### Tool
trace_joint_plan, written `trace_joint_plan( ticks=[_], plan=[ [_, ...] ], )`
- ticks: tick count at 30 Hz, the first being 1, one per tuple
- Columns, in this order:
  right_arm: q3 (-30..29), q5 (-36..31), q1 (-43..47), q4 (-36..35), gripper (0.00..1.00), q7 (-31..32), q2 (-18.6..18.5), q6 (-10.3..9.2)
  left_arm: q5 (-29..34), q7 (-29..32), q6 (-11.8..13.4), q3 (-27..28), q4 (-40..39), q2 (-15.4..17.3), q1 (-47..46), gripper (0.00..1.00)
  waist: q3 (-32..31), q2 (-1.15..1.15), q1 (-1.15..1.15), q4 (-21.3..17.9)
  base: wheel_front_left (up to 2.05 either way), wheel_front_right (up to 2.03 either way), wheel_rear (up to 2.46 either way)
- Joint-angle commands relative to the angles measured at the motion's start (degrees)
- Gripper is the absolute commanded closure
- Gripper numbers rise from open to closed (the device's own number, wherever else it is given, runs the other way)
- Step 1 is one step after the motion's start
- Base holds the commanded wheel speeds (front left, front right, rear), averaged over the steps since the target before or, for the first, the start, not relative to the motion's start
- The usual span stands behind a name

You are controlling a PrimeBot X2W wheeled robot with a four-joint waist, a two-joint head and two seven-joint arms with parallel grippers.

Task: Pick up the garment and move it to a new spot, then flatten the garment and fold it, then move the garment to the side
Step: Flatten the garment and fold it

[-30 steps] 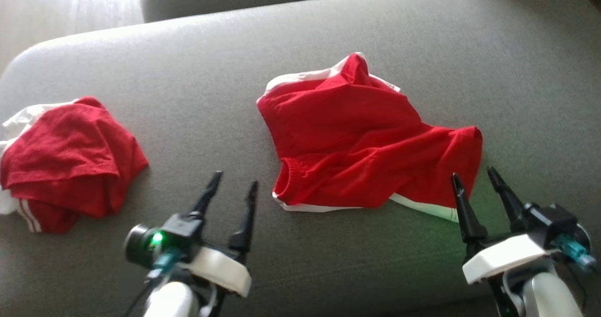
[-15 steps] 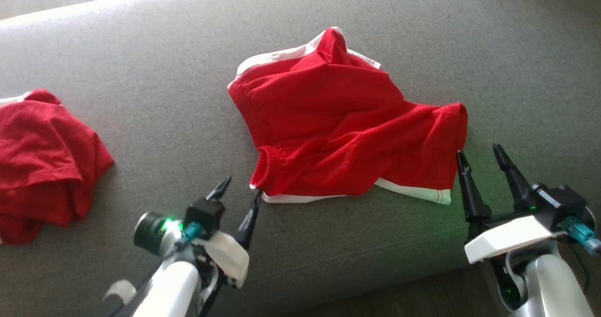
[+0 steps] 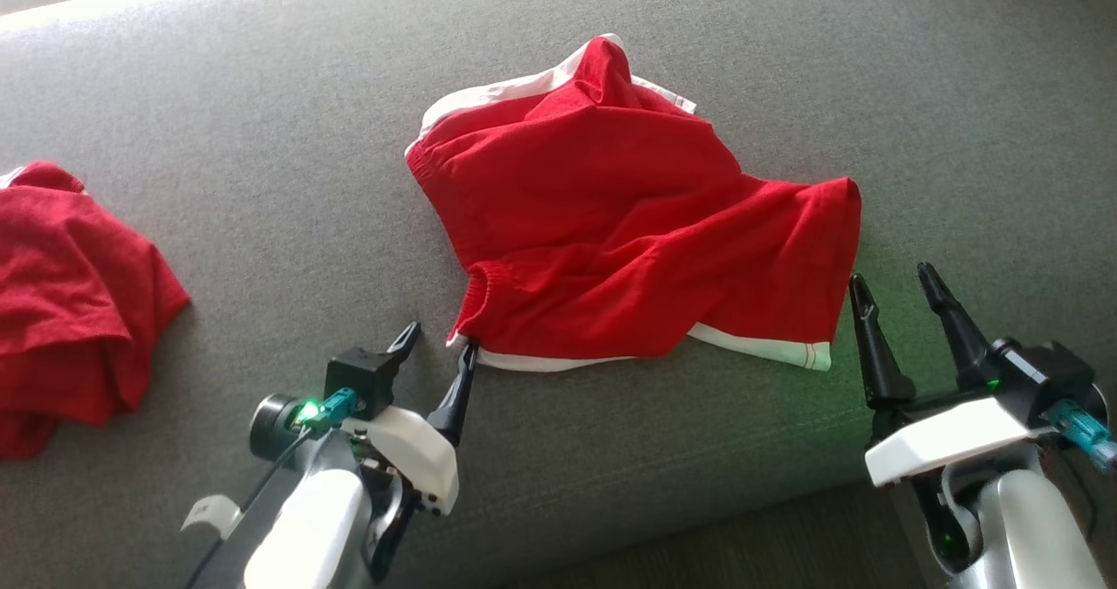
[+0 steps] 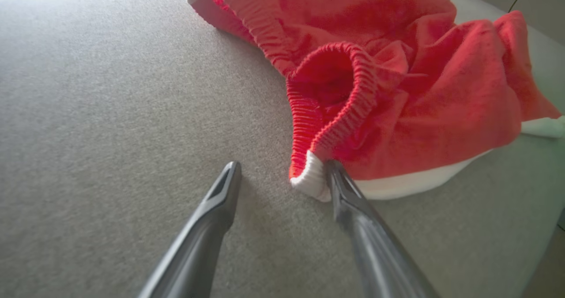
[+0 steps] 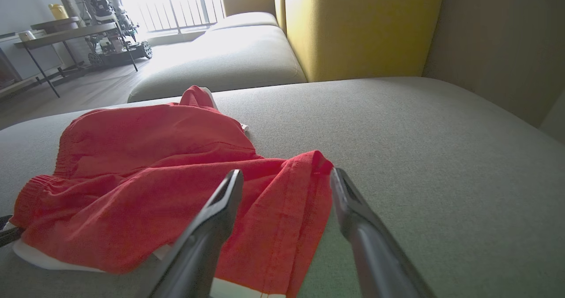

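The garment point(image 3: 628, 231), red shorts with white trim, lies crumpled on the grey sofa cushion point(image 3: 305, 135). My left gripper point(image 3: 436, 345) stands open at its near left corner; in the left wrist view the right finger point(image 4: 353, 205) touches the white end of the elastic waistband point(image 4: 331, 112), and that end sits between the fingers of my left gripper point(image 4: 282, 170). My right gripper point(image 3: 899, 284) is open just beyond the hem at the shorts' right edge. In the right wrist view, the hem point(image 5: 304, 209) lies between the open fingers of my right gripper point(image 5: 287, 179).
A second red garment point(image 3: 70, 301) lies bunched at the cushion's left. The cushion's front edge point(image 3: 698, 519) runs close below both grippers. A yellow sofa back point(image 5: 362, 24) and another grey seat point(image 5: 229, 55) stand behind; a table point(image 5: 57, 37) is far off.
The camera has tilted and turned, shifting the scene left and up. My left gripper has moved down to the waistband corner. The right gripper has barely moved.
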Motion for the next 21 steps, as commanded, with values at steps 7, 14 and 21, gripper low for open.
trace_joint_plan(
  ticks=[7,14,21],
  plan=[
    [0.85,-1.03,-2.15,0.32,0.0,-0.53,-0.34,-0.01,-0.67,-0.28,-0.8,-0.37,-1.08,0.11,-2.45,1.0,-0.01,0.0,0.0,0.34,0.0,0.0,0.0],
    [0.59,0.12,-2.14,6.15,0.0,-0.43,-0.34,-0.01,0.1,-0.28,-0.6,0.24,-7.47,0.39,-0.97,1.0,-0.56,0.0,0.0,1.46,0.0,0.0,0.0],
    [1.57,7.44,-2.39,13.88,0.0,0.22,-0.34,-0.01,0.74,-0.28,0.05,1.39,-13.87,0.65,1.43,1.0,-1.07,0.0,0.0,2.76,0.0,0.0,0.0]
  ],
)
